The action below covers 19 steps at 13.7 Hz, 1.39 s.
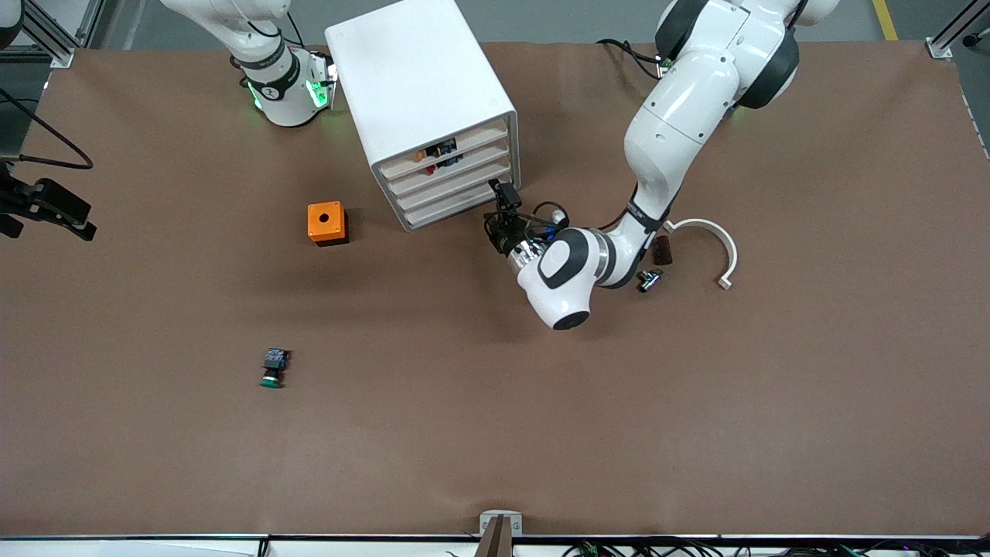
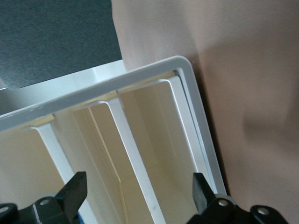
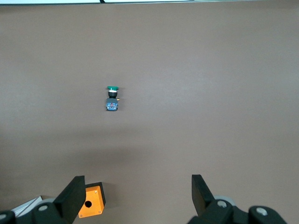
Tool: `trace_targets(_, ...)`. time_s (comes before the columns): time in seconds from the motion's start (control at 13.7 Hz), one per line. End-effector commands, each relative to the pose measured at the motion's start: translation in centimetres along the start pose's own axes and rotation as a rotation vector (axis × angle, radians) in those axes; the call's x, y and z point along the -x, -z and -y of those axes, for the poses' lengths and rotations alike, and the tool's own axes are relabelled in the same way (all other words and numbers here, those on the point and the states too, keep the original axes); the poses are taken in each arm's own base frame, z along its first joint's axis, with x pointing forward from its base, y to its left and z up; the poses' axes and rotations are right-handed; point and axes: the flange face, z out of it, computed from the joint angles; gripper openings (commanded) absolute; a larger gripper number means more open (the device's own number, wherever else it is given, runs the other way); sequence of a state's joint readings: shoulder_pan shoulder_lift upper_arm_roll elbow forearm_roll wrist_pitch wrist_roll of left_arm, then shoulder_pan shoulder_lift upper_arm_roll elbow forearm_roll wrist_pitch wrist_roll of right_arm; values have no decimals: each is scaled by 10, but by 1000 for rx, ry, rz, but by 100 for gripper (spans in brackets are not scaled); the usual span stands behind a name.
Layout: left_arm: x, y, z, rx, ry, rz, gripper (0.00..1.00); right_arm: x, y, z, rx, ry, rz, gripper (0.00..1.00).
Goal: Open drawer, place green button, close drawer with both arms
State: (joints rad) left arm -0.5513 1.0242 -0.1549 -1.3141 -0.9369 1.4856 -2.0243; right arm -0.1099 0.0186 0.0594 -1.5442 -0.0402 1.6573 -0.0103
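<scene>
The white cabinet (image 1: 418, 85) stands at the robots' side of the table; its four drawers (image 1: 456, 193) have open fronts, and the top one shows coloured parts. My left gripper (image 1: 504, 199) is open right in front of the lower drawers, at the cabinet corner toward the left arm's end. In the left wrist view its gripper (image 2: 138, 193) faces the open drawer fronts (image 2: 126, 135) and holds nothing. The green-capped button (image 1: 273, 368) lies on its side, nearer the front camera, and also shows in the right wrist view (image 3: 112, 99). My right gripper (image 3: 135, 196) is open and empty, high over the table, at the left edge of the front view.
An orange box with a hole (image 1: 327, 223) sits beside the cabinet and also shows in the right wrist view (image 3: 91, 203). A white curved piece (image 1: 722, 234), a small dark block (image 1: 663, 250) and a black-and-white switch (image 1: 650, 280) lie by the left arm. The black device (image 1: 46, 207) at the left edge of the front view is my right gripper.
</scene>
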Motion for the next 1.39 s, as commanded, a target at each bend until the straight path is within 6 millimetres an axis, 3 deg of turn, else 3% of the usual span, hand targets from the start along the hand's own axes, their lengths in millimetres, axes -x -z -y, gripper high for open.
trace_targets(0.0, 5, -24, -1, -61, 24, -22, 98, 6, 5, -1, 4, -12, -8, 100)
trace_targets(0.15, 5, -42, 0, -96, 36, -56, 96, 5, 3, -4, 4, -16, -5, 100)
trace_targets(0.37, 5, -56, 0, -113, 66, -79, 84, 5, 3, -3, 3, -18, -6, 100)
trace_targets(0.59, 5, -64, -1, -123, 59, -89, 54, -4, -11, 6, -5, -11, 7, 100)
trace_targets(0.81, 4, -65, -4, -131, 62, -78, 36, -18, -46, 11, -34, -7, 51, 100)
trace_targets(1.03, 3, -55, -5, -135, 68, -41, 11, -34, -79, 9, -115, -36, 69, 100)
trace_targets(1.17, 4, -38, -9, -155, 76, 55, 9, -46, -108, 10, -119, -41, 80, 100)
trace_targets(1.32, 1, -38, -12, -158, 86, 59, 8, -56, -134, 13, -121, -40, 90, 100)
